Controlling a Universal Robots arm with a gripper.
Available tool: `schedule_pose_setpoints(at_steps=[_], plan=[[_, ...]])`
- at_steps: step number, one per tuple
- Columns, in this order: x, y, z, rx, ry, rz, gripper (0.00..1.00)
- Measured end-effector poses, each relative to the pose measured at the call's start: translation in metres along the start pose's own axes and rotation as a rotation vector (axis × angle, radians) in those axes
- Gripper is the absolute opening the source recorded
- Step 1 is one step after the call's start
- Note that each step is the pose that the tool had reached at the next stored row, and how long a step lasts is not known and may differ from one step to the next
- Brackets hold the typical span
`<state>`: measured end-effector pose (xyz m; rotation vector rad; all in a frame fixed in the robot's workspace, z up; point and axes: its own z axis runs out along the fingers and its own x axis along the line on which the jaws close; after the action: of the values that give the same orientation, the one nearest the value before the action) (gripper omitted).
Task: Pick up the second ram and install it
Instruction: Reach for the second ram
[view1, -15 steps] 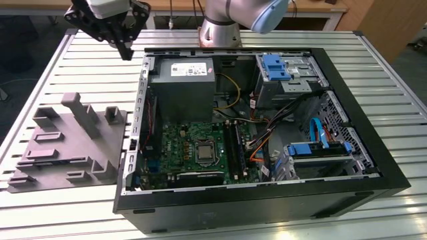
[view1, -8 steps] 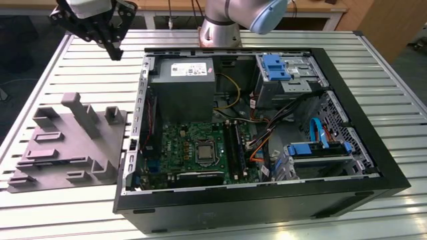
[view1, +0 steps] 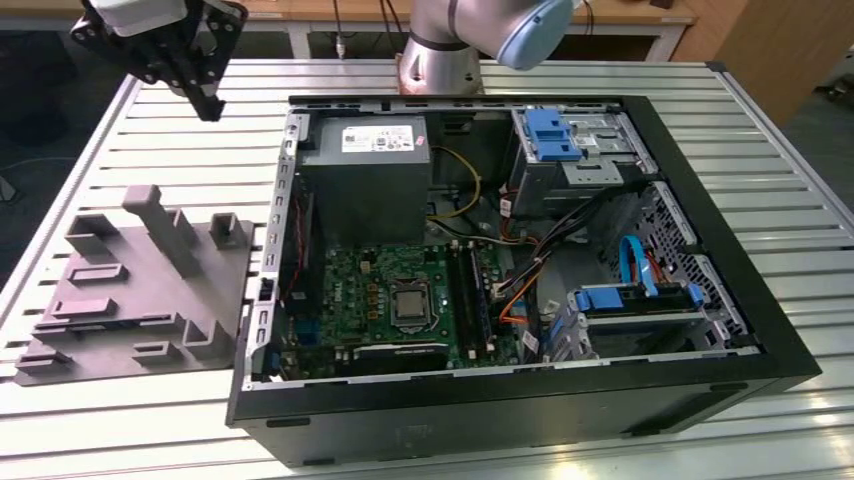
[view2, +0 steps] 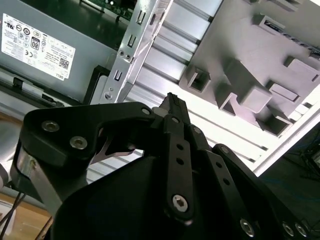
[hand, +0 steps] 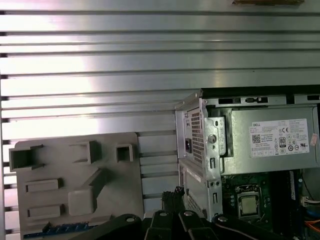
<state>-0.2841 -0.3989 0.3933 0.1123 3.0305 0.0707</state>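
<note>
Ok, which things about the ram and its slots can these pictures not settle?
- Bluish strip at the tray's edge: maybe the ram; in the first wrist view, the tool and the picture's edge cut it off.
- Slots: in the exterior view, too dark and small to tell which are filled.

Bright light fell on the metal table (hand: 100, 55), and its slats shone white with glare in both wrist views. The grey tray (view1: 134, 290) made small, soft shadows. It was dim inside the computer case (view1: 507, 400). The gripper (view2: 172, 102) looked almost all black against the shiny table.
</note>
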Motion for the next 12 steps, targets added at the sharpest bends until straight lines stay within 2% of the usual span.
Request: schedule_pose_setpoints(at_steps=[12], plan=[[0.0268,-0.0019,-0.0029,-0.0009,-0.0122,-0.001,0.10]])
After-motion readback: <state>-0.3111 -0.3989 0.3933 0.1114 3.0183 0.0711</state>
